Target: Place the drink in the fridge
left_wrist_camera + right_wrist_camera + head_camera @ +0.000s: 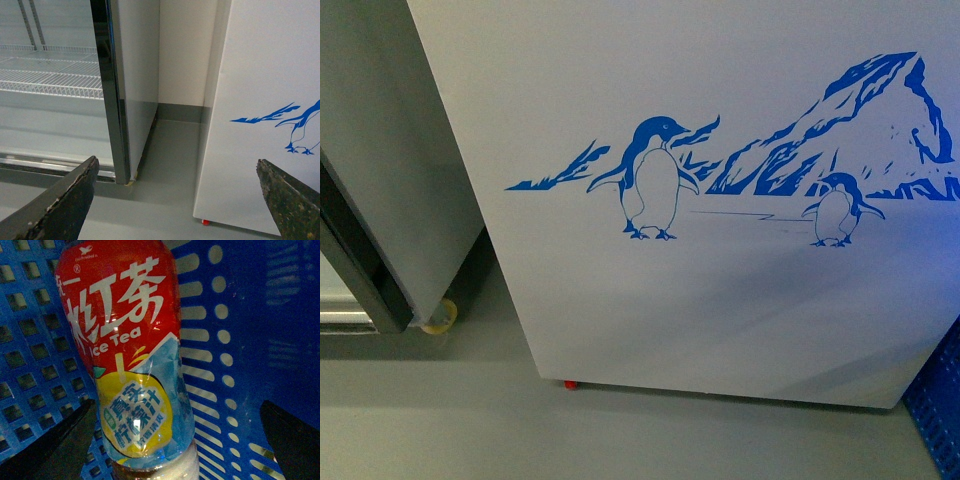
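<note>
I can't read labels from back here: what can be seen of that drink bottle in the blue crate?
The drink bottle is plastic, wrapped in a glossy red label with large white Chinese characters and "Ice Tea", above a picture of a yellow lemon and pale blue ice. Below the label a pale bare strip shows; its cap is out of frame. It sits inside the blue crate, which has perforated walls. The right gripper is open, with its fingers either side of the bottle, not touching it.

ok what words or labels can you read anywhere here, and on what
"Ice Tea": white, on the red label of the drink bottle.
"红茶": large white characters above it.
Logo print at the label's top and small print on its yellow patch: too blurred to read; the large blue characters there: "真实柠檬汁".
The fridge: penguin art only, no text.
</note>
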